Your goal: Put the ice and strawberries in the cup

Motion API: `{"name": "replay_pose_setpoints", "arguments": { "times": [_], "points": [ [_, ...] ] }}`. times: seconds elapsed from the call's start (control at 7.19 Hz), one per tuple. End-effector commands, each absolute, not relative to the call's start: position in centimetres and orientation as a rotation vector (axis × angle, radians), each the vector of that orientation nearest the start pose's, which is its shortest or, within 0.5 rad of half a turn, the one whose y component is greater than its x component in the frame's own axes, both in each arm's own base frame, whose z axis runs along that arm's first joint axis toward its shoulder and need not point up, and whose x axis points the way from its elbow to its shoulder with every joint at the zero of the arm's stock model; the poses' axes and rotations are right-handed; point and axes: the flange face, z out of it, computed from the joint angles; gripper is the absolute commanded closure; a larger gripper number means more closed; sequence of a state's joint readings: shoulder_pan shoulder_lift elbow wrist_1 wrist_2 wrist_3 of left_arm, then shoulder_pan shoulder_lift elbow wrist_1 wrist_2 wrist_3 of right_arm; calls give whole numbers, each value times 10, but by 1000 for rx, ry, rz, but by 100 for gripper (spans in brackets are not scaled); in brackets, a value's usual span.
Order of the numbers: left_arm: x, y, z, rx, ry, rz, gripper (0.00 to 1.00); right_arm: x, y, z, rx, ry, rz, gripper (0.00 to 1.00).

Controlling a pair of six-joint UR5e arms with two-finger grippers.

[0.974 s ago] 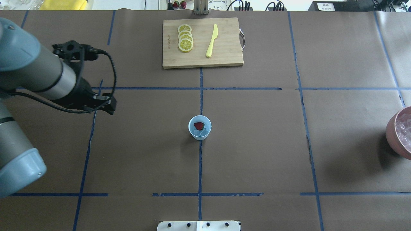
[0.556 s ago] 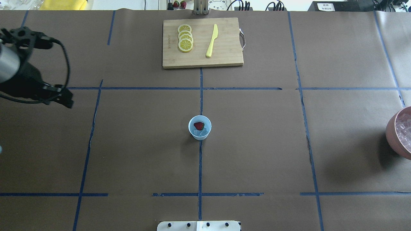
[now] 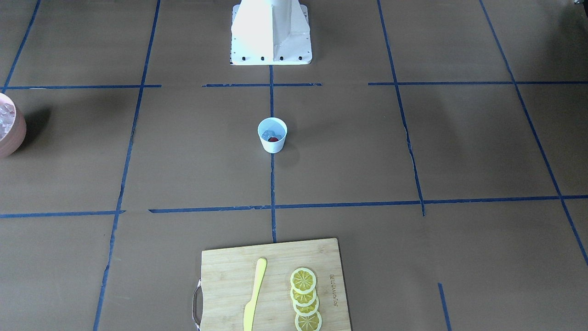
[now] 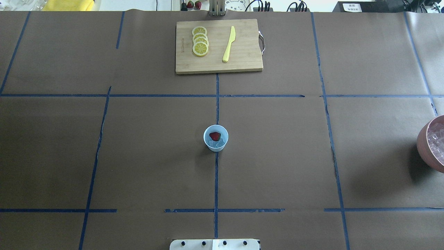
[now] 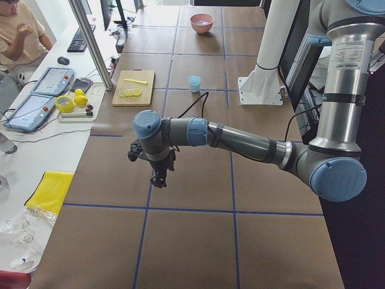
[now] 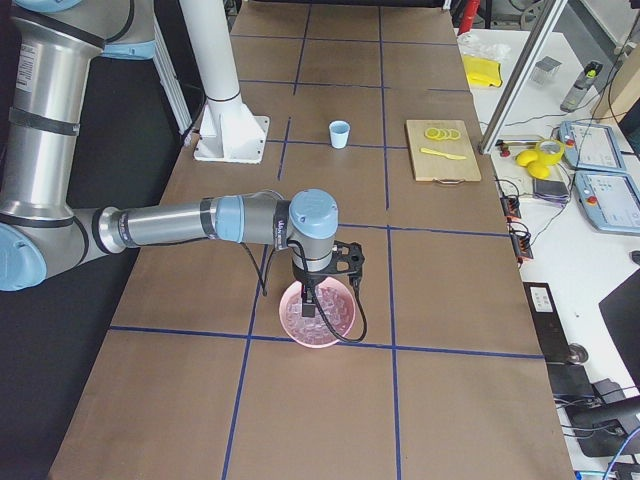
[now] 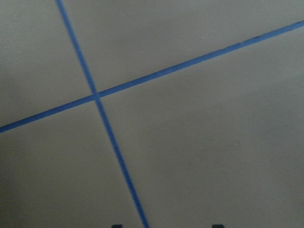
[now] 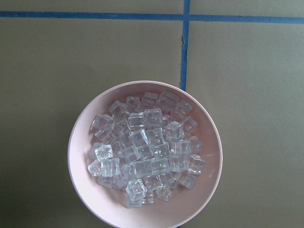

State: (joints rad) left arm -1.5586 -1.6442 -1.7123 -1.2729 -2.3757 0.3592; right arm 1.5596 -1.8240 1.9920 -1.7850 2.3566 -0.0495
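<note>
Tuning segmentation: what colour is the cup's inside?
Pale blue, inside a white cup; clearest in the overhead exterior view.

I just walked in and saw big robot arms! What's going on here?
Two robot arms are filling a cup. The small white cup with a blue inside already holds a dark-red strawberry and clear ice cubes. The right arm's end effector hovers over a pinkish-brown bowl full of ice. The left arm's end effector hangs over the brown table, away from the cup.
</note>
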Motion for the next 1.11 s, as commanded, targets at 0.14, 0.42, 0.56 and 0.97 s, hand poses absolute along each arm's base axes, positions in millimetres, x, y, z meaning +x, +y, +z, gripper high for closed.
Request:
{"name": "replay_pose_setpoints", "arguments": {
  "times": [0.14, 0.42, 0.56, 0.97],
  "points": [
    [-73, -504, 600, 31, 831, 256, 0, 59, -390, 582, -21, -785, -46, 0],
    [-74, -498, 609, 5, 830, 229, 0, 62, -391, 597, -36, -734, -46, 0],
    [-74, -498, 609, -6, 831, 202, 0, 61, -400, 608, -32, -733, -50, 0],
    [-80, -498, 604, 6, 826, 175, 0, 60, -413, 628, -11, -749, -67, 0]
  ]
}}
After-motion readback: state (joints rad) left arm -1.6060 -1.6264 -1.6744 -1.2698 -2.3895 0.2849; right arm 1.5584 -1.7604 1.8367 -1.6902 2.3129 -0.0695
